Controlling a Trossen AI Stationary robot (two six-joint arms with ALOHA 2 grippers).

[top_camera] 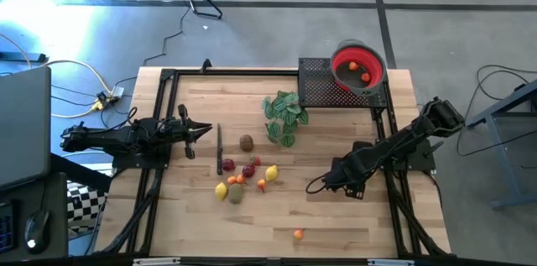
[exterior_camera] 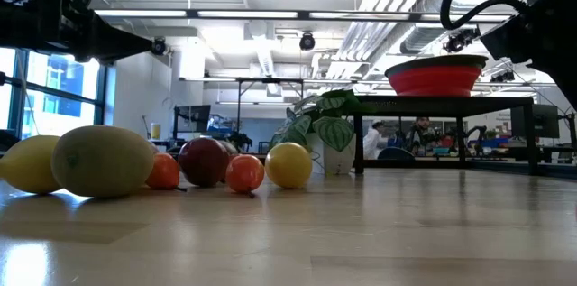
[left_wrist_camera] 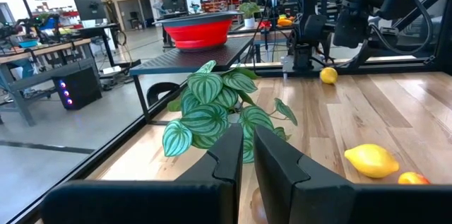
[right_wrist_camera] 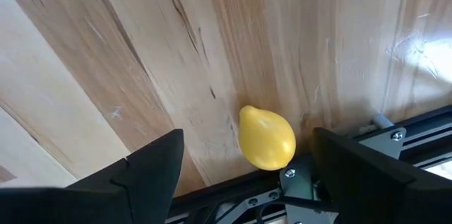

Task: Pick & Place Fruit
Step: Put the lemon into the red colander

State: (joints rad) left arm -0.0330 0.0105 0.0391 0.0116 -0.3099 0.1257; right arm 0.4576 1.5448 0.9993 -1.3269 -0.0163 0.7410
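Several small toy fruits [top_camera: 242, 178] lie in a cluster on the middle of the wooden table, with a brown one [top_camera: 246, 142] just beyond them and an orange one [top_camera: 299, 234] near the front edge. A yellow lemon [right_wrist_camera: 266, 139] rests on the table against the black frame rail [right_wrist_camera: 332, 181]. My right gripper [right_wrist_camera: 247, 146] hangs open over it, pointing steeply down, with one finger on either side and clear of it. In the high view this gripper [top_camera: 340, 178] hides the lemon. My left gripper [top_camera: 205, 132] waits shut and level at the table's left.
A red bowl [top_camera: 358, 66] holding two small fruits stands on a black mesh stand [top_camera: 323, 86] at the back right. A green leafy sprig [top_camera: 284, 117] lies in front of the stand. Black frame rails [top_camera: 394, 207] run along the table's sides.
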